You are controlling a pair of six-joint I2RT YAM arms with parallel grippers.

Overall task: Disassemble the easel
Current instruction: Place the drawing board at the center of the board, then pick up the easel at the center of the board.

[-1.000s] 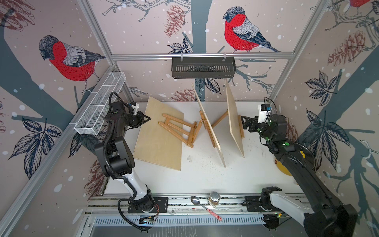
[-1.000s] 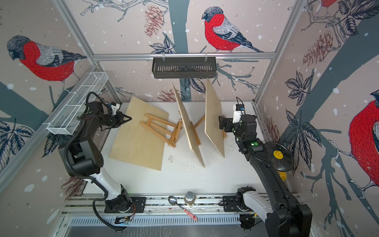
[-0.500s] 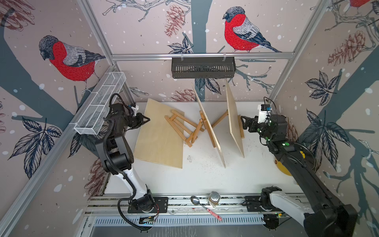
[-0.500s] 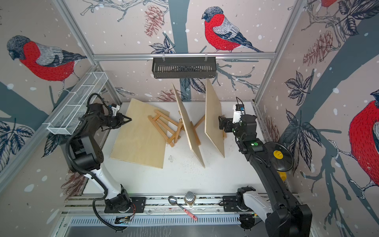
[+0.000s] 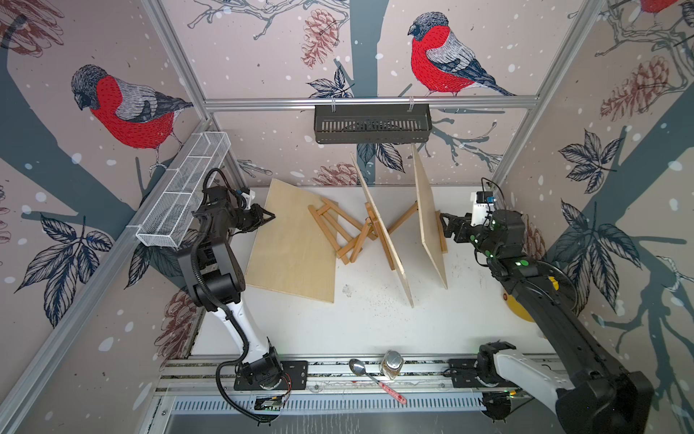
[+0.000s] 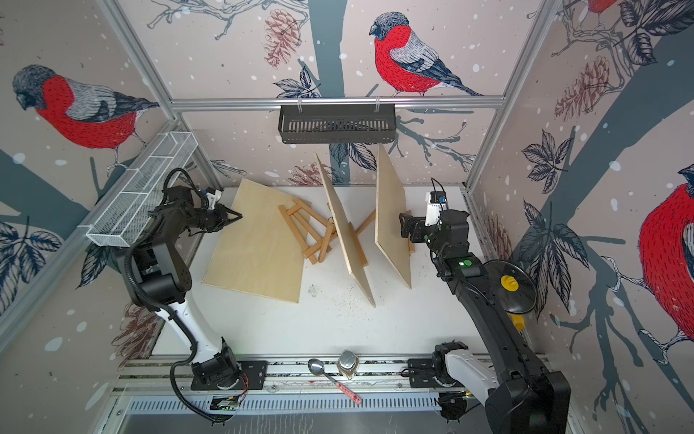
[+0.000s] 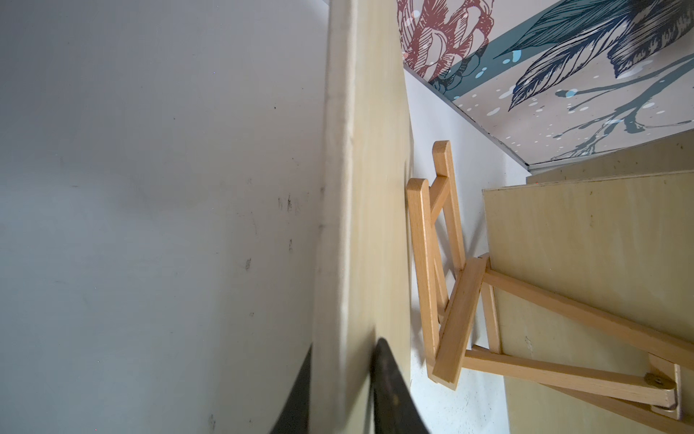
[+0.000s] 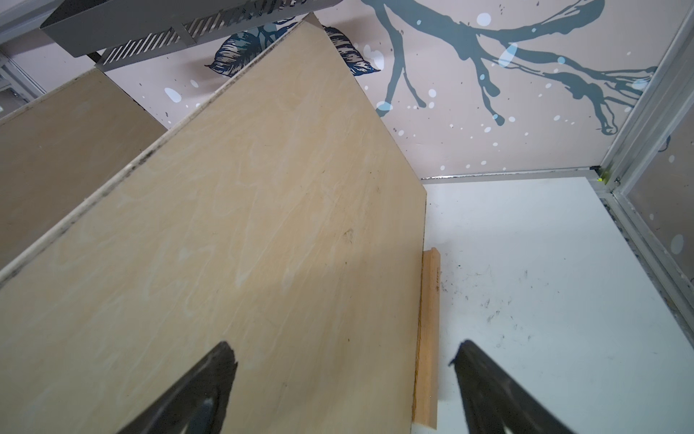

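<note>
Since the earlier frames the fallen easel [image 5: 329, 233] has swung round on the worktop [image 5: 375, 330] beside the flat board [image 5: 293, 248]. Left end effector [image 5: 268, 217] straddles that board's edge; whether it pinches cannot be told. Right end effector [image 5: 444, 225], jaws wide apart, faces the upright board [image 5: 428, 225]. Step judged: stripping boards; next, opening the left jaws, then closing them on the flat board's edge.

A large pale plywood board [image 5: 293, 244] lies face-up left of centre in both top views. Just right of it, a small light-brown wooden easel [image 5: 327, 233] lies collapsed. At frame centre, a second wooden easel [image 5: 381, 242] props a second plywood board [image 5: 403, 282] on edge, leaning. Right of centre, a third plywood board [image 5: 428, 225] stands tilted on a third easel [image 5: 403, 221].
</note>
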